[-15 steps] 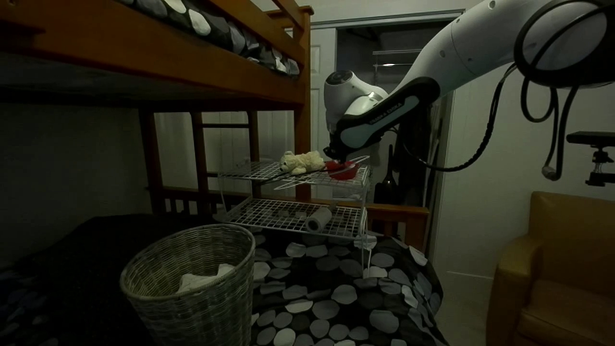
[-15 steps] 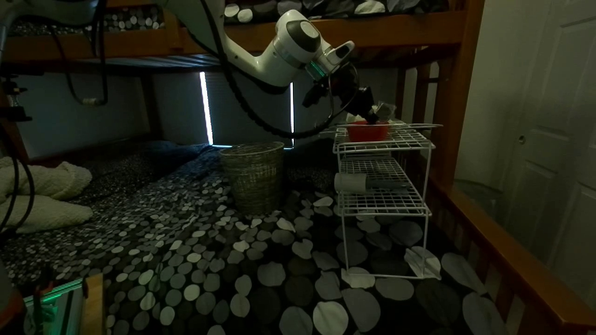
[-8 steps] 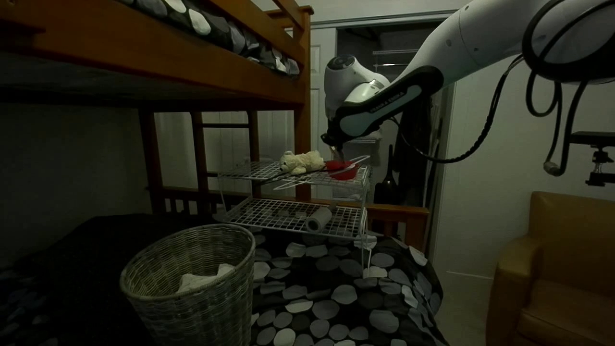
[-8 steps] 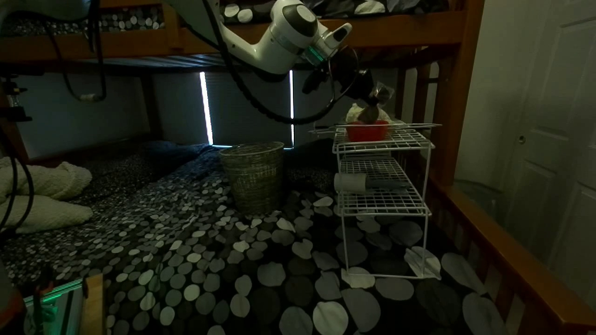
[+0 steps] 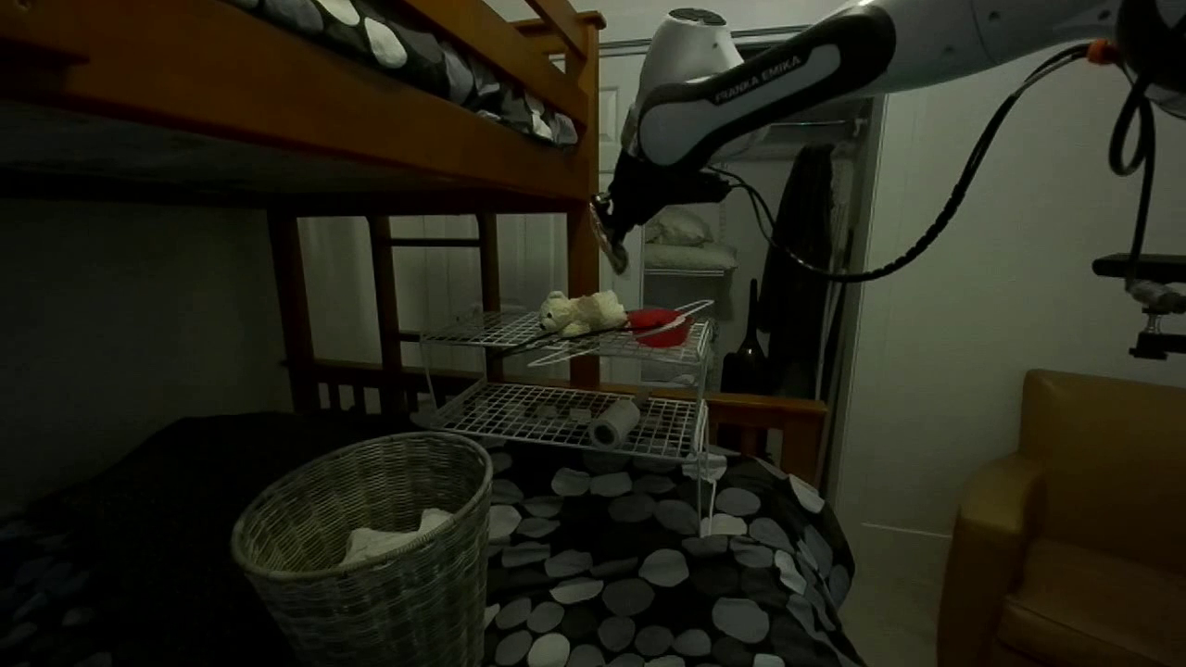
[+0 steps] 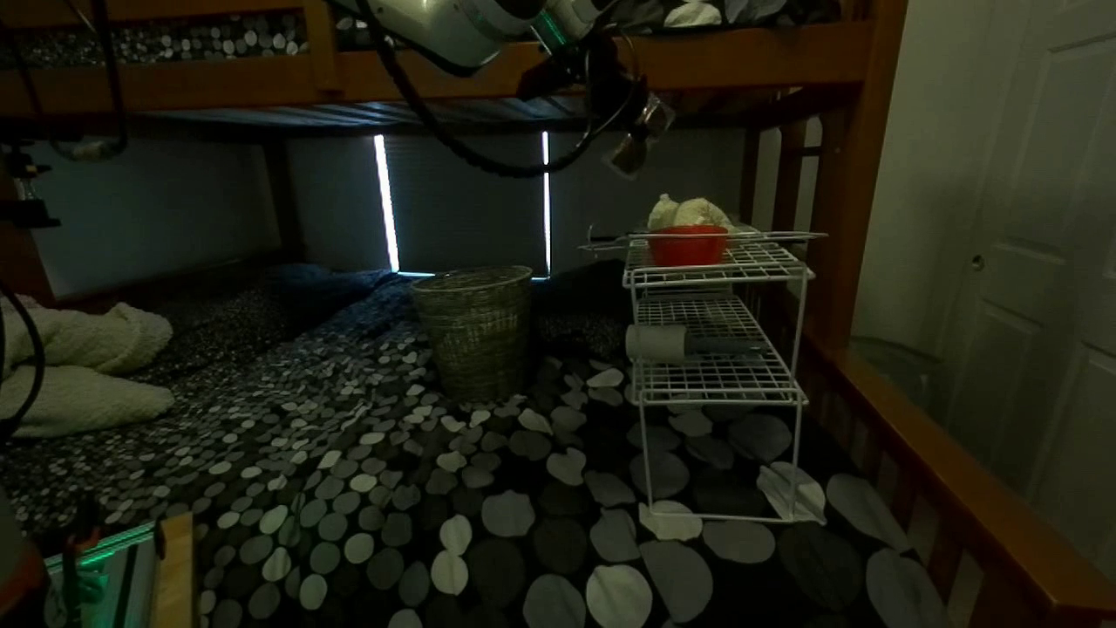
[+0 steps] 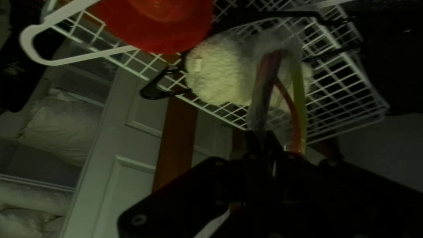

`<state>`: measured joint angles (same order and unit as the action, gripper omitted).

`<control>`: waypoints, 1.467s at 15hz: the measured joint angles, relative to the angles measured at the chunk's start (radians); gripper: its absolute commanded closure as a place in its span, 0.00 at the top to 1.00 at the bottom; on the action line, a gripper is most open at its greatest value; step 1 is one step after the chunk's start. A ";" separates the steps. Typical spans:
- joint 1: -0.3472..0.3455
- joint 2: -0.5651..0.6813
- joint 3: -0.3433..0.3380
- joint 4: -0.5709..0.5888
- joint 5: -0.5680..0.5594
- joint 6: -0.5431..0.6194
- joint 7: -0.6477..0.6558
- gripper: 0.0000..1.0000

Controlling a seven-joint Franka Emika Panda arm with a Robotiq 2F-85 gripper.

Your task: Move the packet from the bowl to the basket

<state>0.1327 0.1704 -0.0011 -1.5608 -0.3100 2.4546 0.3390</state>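
Removal from the red bowl (image 6: 689, 248) I judge complete: I have the claw (image 7: 261, 135) clamped on the packet (image 7: 265, 84), which hangs higher than and apart from that bowl, leaving transport to the woven basket (image 5: 408, 593), lowering and release outstanding

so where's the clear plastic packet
In both exterior views, the clear plastic packet is gripped by the black pincer, above and left of the round red bowl on the white wire rack.
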 measured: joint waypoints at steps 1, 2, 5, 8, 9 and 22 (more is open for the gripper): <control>0.000 -0.013 0.021 -0.014 0.068 -0.001 -0.048 0.02; 0.000 -0.022 0.041 -0.029 0.136 -0.006 -0.095 0.02; 0.000 -0.024 0.083 -0.066 0.294 -0.041 -0.213 0.07; -0.004 -0.022 0.087 -0.075 0.317 -0.045 -0.234 0.02; -0.004 -0.022 0.086 -0.074 0.317 -0.045 -0.234 0.02; 0.028 0.043 0.244 -0.203 0.583 0.000 -0.443 0.02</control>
<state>0.1611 0.2131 0.2433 -1.7636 0.2728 2.4548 -0.1045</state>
